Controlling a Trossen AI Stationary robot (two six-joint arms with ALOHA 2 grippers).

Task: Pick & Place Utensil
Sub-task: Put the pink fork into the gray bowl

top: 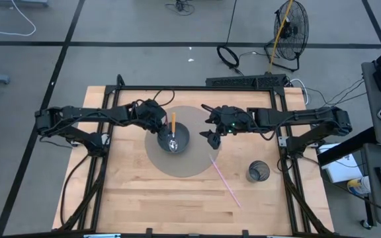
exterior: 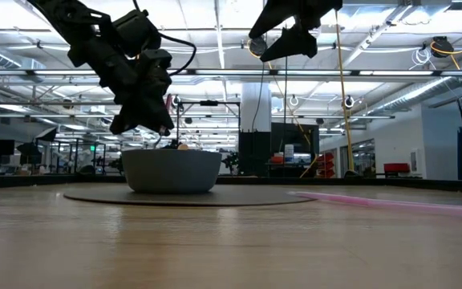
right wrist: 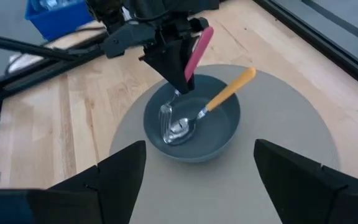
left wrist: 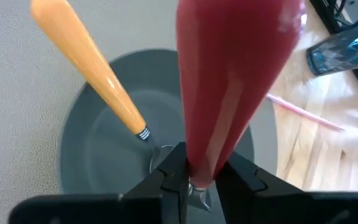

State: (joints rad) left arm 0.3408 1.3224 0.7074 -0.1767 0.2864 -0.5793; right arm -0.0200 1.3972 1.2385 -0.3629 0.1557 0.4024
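The left end effector (right wrist: 178,84) hangs over the grey bowl (right wrist: 219,134), its fingers pinched narrowly on the neck of a pink-handled fork (right wrist: 197,48). In the left wrist view the two dark fingers (left wrist: 169,177) close on the fork just where the pink handle (left wrist: 235,81) tapers into metal. The fork stands nearly upright, tilted a little, with its tines (right wrist: 165,118) down inside the bowl, close to the bowl's floor; whether they touch it cannot be told.

Beside the fork, an orange-handled spoon (right wrist: 229,90) lies in the same bowl, its metal head (right wrist: 180,129) on the bowl's floor and its handle leaning out over the rim, away from the left end effector.

The bowl sits on a round grey mat (top: 194,168) on the wooden bench (top: 144,198).

The right end effector (right wrist: 194,171) is held above the mat, just beside the bowl, with its fingers spread wide and nothing between them. In the low view it sits high, well above the bowl (exterior: 171,170).

Farther toward the right arm's side, a pink straw (top: 225,177) lies flat on the bench, one end at the mat's edge. A see-through cup (top: 258,172) stands upright near it, apart from the mat.

Beyond the bench, a floor fan (top: 290,30) stands on the grey floor.
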